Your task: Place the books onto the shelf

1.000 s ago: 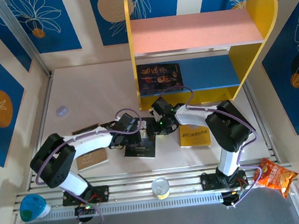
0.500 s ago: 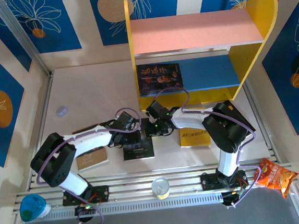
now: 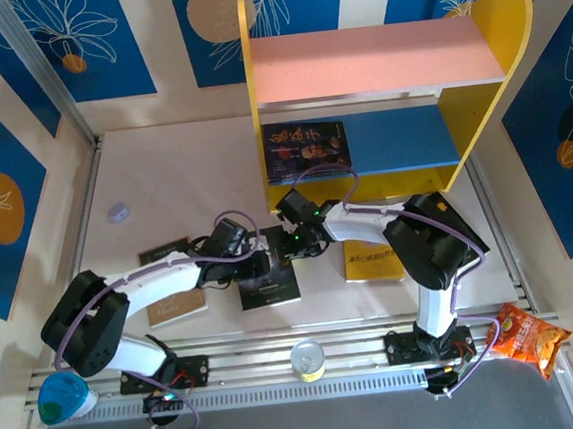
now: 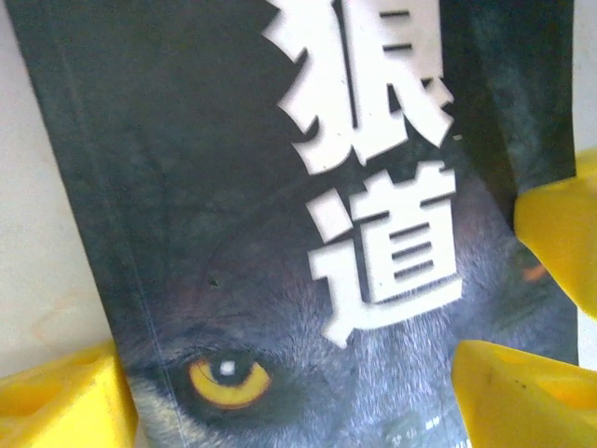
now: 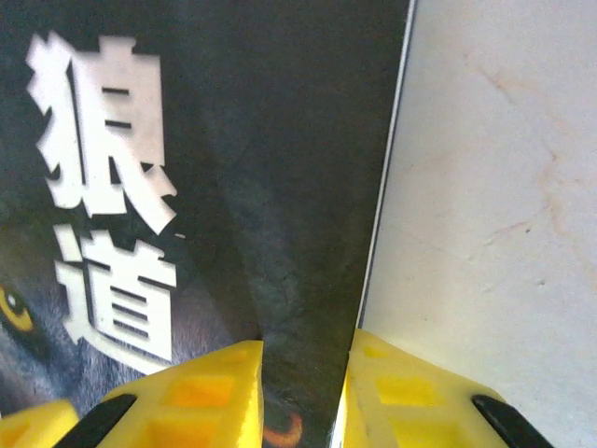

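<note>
Progress is small: the portrait book (image 3: 306, 151) lies on the shelf (image 3: 374, 71), my right end effector (image 5: 303, 383) pinches the edge of the black wolf book (image 3: 271, 286) on the tabletop (image 3: 183, 183), my left end effector (image 3: 245, 265) hangs spread above it, and the tan book (image 3: 177, 304) and the yellow book (image 3: 373, 260) wait.

Right gripper (image 5: 300, 369) is closing in, now pinching the edge of the black wolf-cover book (image 5: 242, 140); left arm (image 3: 162, 279) is swinging its elbow back toward the left.
</note>
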